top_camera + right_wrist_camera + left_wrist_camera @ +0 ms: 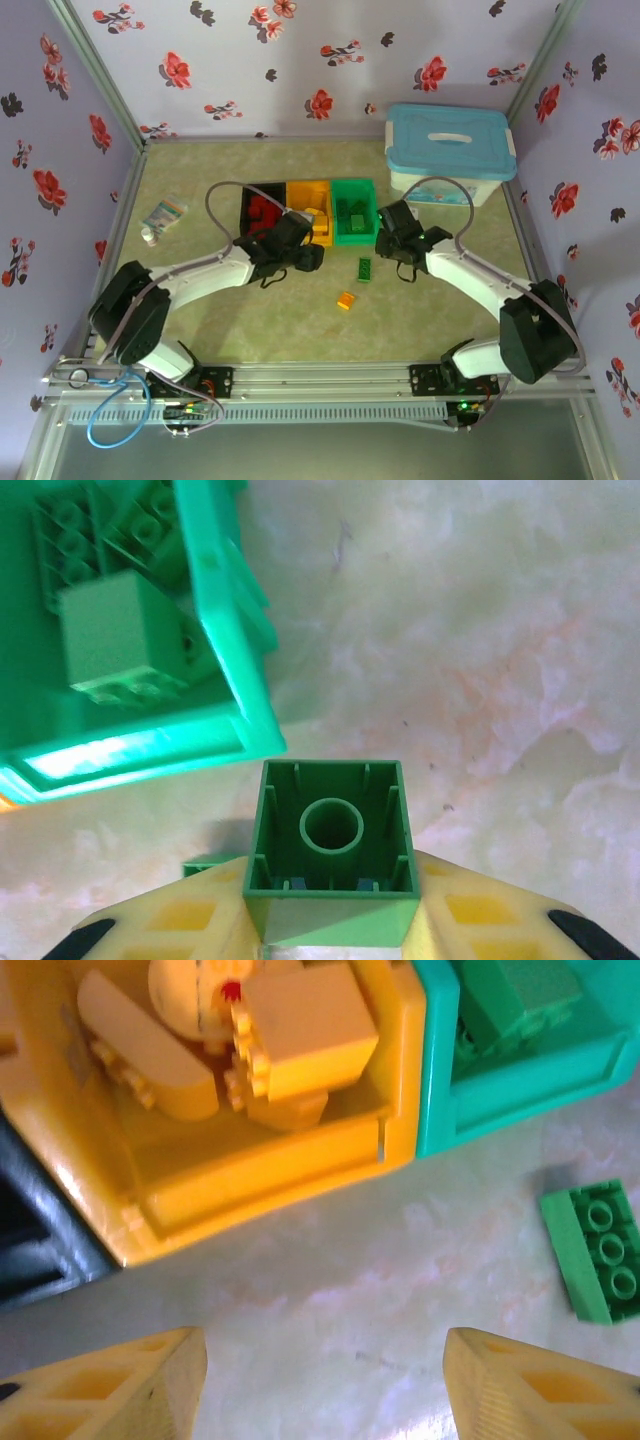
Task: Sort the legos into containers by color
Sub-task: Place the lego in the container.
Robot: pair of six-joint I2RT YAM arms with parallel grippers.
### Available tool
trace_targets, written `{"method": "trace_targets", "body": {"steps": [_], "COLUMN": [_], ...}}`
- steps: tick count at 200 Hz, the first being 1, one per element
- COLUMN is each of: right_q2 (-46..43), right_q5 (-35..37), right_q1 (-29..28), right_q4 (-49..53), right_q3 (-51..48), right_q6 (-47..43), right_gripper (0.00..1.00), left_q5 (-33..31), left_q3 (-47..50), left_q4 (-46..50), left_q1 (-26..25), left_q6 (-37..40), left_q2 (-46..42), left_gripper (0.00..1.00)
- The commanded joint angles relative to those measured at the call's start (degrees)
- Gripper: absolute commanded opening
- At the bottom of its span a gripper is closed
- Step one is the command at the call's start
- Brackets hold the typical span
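Note:
Three containers stand in a row at mid-table: black [248, 205] with red legos, orange-yellow [308, 190] with yellow ones, green [353, 188] with green ones. My left gripper [306, 258] hovers open over bare table in front of the orange-yellow bin [300, 1175], with nothing between its fingers [325, 1385]. My right gripper [388, 240] is shut on a green lego [332, 865], held underside-up just beside the green bin's [225, 650] near corner. A loose green lego [366, 268] [600, 1255] and a yellow-orange lego [346, 300] lie on the table.
A large white box with a light-blue lid [450, 150] stands at the back right. A small packet [163, 215] lies by the left wall. Flowered walls close in the table on three sides.

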State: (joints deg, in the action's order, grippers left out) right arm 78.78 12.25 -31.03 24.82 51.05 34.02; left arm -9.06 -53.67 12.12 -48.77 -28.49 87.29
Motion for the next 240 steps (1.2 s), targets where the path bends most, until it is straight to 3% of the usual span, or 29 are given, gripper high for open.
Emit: {"method": "trace_targets", "body": {"steps": [1, 71, 113, 153, 194, 240], "right_q2": [2.56, 17.26, 25.52, 20.15, 14.13, 8.96], "right_q5": [1.67, 2.58, 1.43, -1.22, -1.15, -5.77], "right_q1": [-0.35, 0.43, 0.63, -0.04, -0.09, -1.63], "right_q4": [2.71, 8.68, 14.07, 7.29, 5.11, 1.18], "right_q3": [4.99, 24.36, 34.63, 25.37, 17.81, 7.97], "right_q6": [-3.32, -9.61, -11.02, -8.28, -6.58, -2.62], "right_gripper": [0.36, 0.39, 0.48, 0.52, 0.59, 0.65], "left_q5": [-1.57, -2.78, -3.81, -3.92, -2.89, -2.87], "left_q3": [4.00, 11.99, 12.54, 12.24, 8.61, 4.82], "left_q4": [-1.14, -1.06, 0.18, -0.27, -0.77, -1.05], "left_q1": [-0.63, -1.50, -1.68, -1.76, -3.10, -4.22], "left_q6": [-3.09, -6.59, -6.37, -5.74, -4.11, -3.45], "left_q2": [-4.08, -11.23, -14.21, -13.79, -8.50, -3.86], "left_gripper": [0.64, 0.64, 0.64, 0.64, 0.65, 0.65]}}
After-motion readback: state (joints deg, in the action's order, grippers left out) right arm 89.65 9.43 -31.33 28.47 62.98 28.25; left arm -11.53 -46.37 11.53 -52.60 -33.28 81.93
